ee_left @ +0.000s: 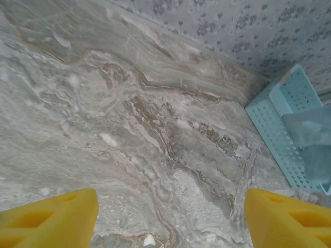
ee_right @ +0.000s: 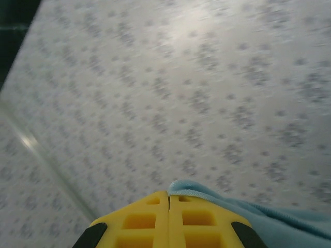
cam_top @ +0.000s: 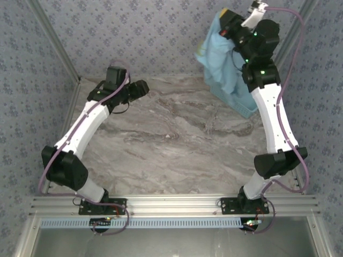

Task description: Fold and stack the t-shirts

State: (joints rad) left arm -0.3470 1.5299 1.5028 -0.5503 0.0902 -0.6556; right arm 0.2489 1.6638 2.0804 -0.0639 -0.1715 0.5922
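Blue cotton t-shirt (cam_top: pixel 221 59) hangs from the clenched right gripper (ee_right: pixel 169 199), held high over the basket (cam_top: pixel 238 101), probably to pull it free; left gripper (ee_left: pixel 169 214) hovers released over the table (ee_left: pixel 155 103).

Grey-brown marble-look tabletop (cam_top: pixel 177 144), floral-patterned blue-grey wall panels (cam_top: pixel 150 32) around it, aluminium rail (cam_top: pixel 177 203) along near edge, even diffuse light.

No text, label, brand, number or sign can be read anywhere. The visible folds of the sky-blue t-shirt (cam_top: pixel 217 59) are plain cloth, with no lettering legible. The wallpaper (cam_top: pixel 161 32) carries a small repeating flower pattern, not writing.
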